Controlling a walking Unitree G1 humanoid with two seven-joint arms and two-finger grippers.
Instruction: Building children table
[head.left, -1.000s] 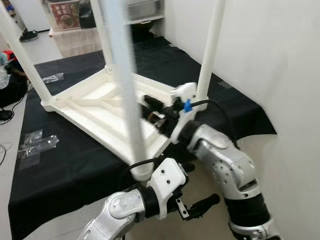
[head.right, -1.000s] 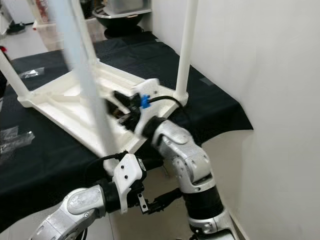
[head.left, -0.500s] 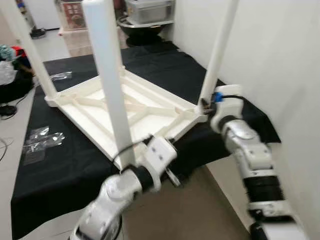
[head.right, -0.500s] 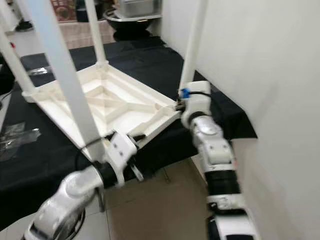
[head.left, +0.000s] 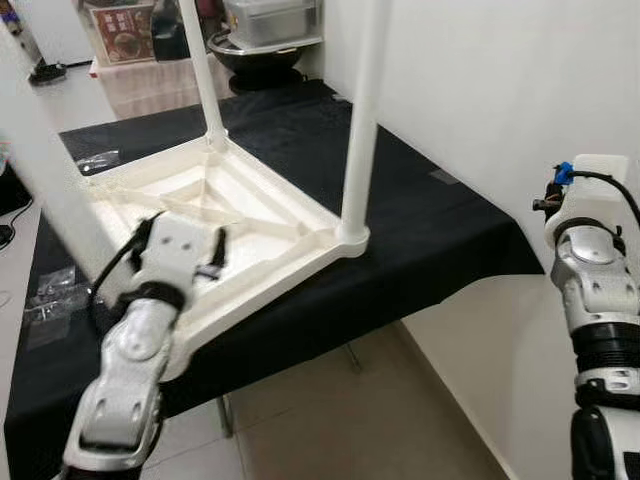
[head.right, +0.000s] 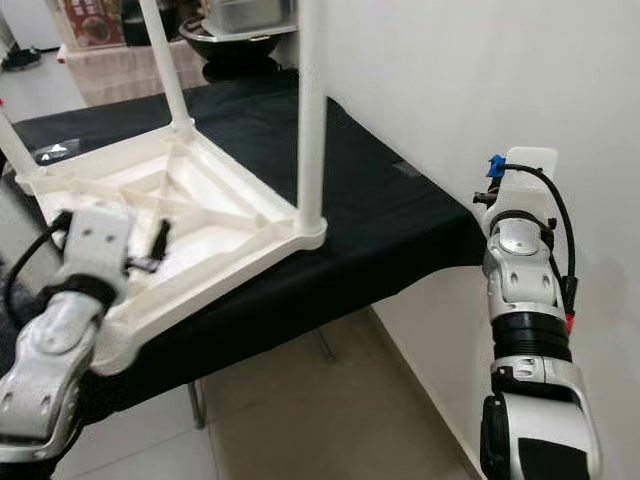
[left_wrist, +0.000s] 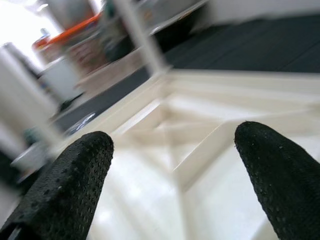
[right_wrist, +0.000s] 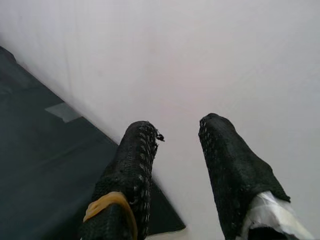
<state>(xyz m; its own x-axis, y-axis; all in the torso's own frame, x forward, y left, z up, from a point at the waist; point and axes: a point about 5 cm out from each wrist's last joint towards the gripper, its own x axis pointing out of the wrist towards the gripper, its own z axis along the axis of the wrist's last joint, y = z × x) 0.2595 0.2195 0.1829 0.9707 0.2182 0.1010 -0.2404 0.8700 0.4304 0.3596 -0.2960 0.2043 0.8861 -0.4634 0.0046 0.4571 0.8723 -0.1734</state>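
A white children's table (head.left: 250, 200) lies upside down on a black-covered table (head.left: 430, 220), its legs pointing up. One leg (head.left: 362, 120) stands at the near right corner and another (head.left: 200, 70) at the far corner. My left arm (head.left: 150, 300) reaches over the near left part of the frame. Its gripper (left_wrist: 170, 165) is open, with both fingers (left_wrist: 75, 185) spread wide above the ribbed underside (left_wrist: 175, 125) and nothing between them. My right arm (head.left: 590, 230) is off the table's right end by the wall. The right gripper (right_wrist: 175, 150) is open and empty, facing the white wall.
The white wall (head.left: 500, 80) runs close along the right side. Clear plastic bags (head.left: 50, 290) lie on the black cloth at the left. A metal bowl and boxes (head.left: 260, 30) stand at the back. Tiled floor (head.left: 340, 420) lies in front of the table.
The camera has shifted. My left arm rose from below the table's edge to over the underside. My right arm drew away from the near right leg to the wall.
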